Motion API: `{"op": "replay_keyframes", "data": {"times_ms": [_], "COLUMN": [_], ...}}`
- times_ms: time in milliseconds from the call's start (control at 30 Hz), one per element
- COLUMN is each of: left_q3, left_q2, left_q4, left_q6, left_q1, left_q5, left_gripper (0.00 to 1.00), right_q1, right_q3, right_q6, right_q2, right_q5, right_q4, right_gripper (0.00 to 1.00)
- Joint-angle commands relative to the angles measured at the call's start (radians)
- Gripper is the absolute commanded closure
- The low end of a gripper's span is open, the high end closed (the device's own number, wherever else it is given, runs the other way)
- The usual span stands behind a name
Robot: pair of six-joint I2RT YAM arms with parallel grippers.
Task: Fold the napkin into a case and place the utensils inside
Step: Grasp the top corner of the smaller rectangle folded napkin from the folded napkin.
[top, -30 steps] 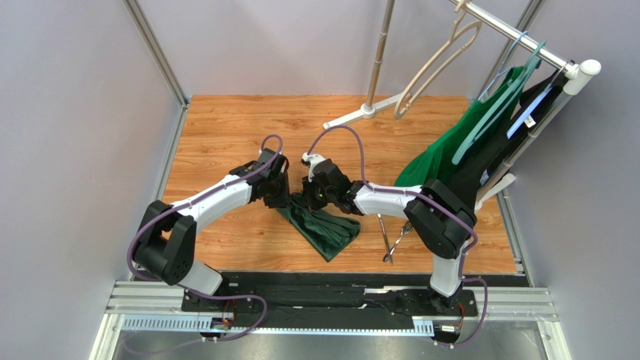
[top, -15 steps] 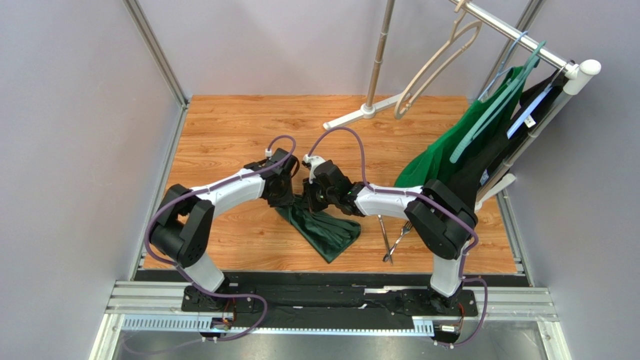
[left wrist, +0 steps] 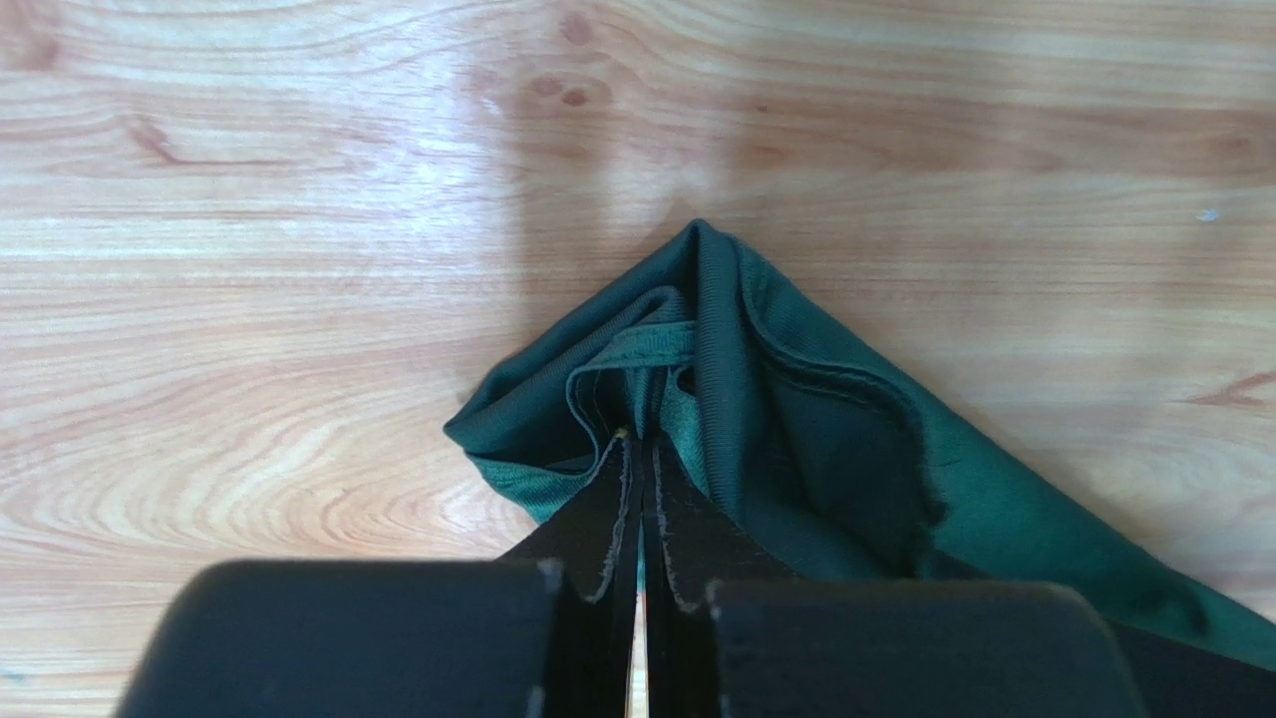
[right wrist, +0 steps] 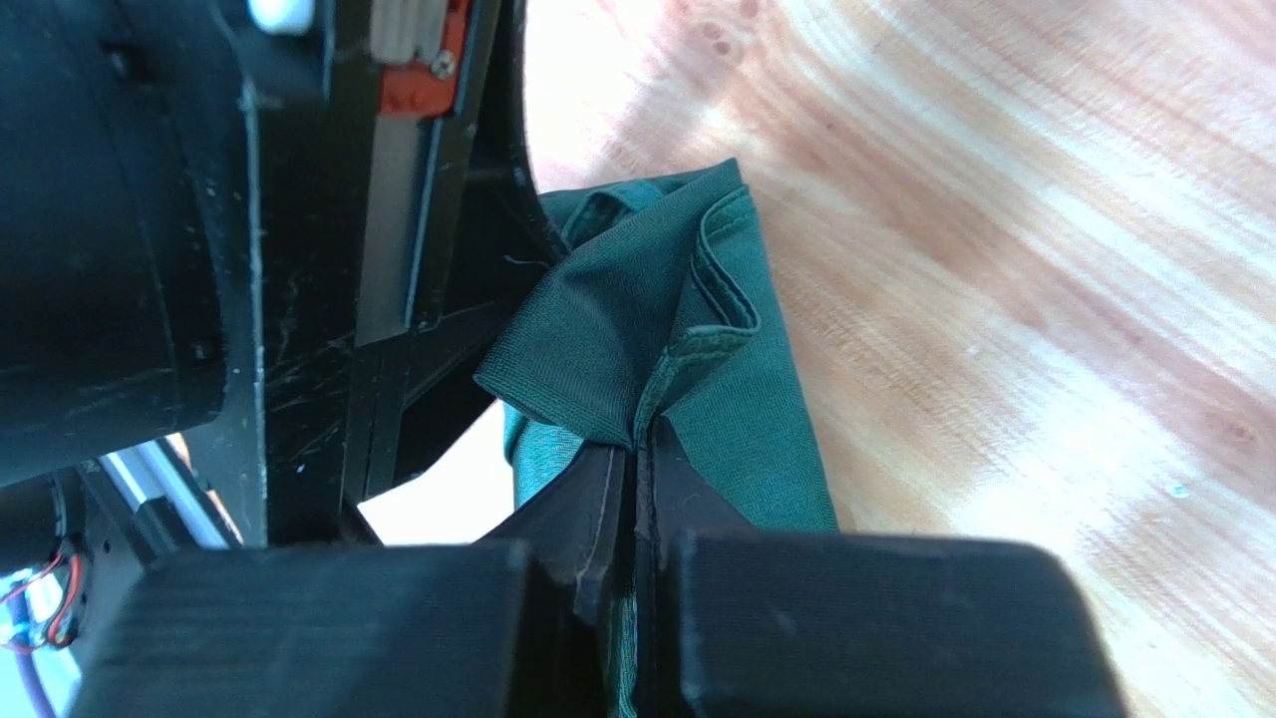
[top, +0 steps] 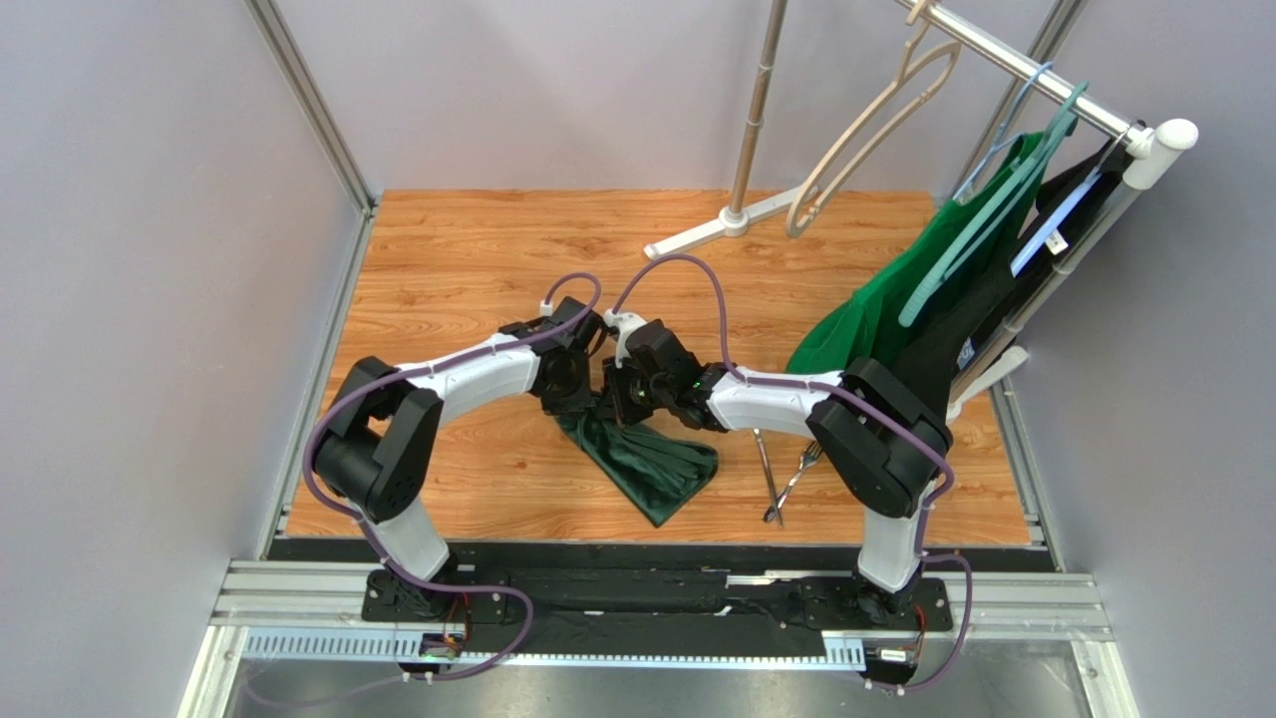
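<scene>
The napkin (top: 647,461) lies just below the centre of the top view as a narrow, bunched strip of dark green cloth. It runs diagonally from its upper-left end down to a broader end at lower right, on the wooden table (top: 450,269). Its upper-left end is gathered to a point — both claws meet there.

The left gripper (top: 578,395) comes in from the left of the frame and the right gripper (top: 617,395) from the right, their tips almost touching each other over the cloth. In the left wrist view the left gripper's fingers (left wrist: 599,524) are pressed nearly together at bottom centre, with a hemmed fold of the napkin pinched between them. The cloth rises past the tips to a point in mid-frame and spreads off to the lower right.

In the right wrist view the right gripper's fingers (right wrist: 682,494) are likewise closed to a sliver on a folded edge of the cloth. The black body of the left gripper fills the upper left of that frame, just beside the napkin.

The utensils (top: 767,476), two slim silver pieces meeting at their lower ends, lie on the table to the right of the napkin and apart from it — close by the right arm's elbow. In the upper right of the top view a brighter green garment (top: 899,299) hangs from a teal hanger (top: 981,225) on a rack (top: 1049,78).
</scene>
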Motion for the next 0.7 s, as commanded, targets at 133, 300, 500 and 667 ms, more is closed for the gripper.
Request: {"op": "replay_keyframes", "data": {"times_ms": [133, 300, 500, 667], "left_q3": [0.009, -0.049, -0.086, -0.121], "left_q2": [-0.089, -0.112, -0.144, -0.167], "left_q4": [0.096, 0.155, 0.174, 0.208], "left_q6": [0.004, -0.023, -0.004, 0.02], "left_q1": [0.014, 0.04, 0.058, 0.063], "left_q5": [0.258, 0.336, 0.333, 0.341], "left_gripper": [1.0, 1.0, 1.0, 1.0], "right_q1": [-0.001, -0.001, -0.004, -0.011], "right_q3": [0.06, 0.079, 0.022, -0.03], "right_q6": [-0.005, 0.055, 0.147, 0.186], "right_q2": [-0.005, 0.049, 0.124, 0.166], "right_q5": [-0.126, -0.175, -0.235, -0.244], "right_q4": [-0.017, 0.01, 0.143, 0.275], "right_gripper": [1.0, 1.0, 1.0, 1.0]}}
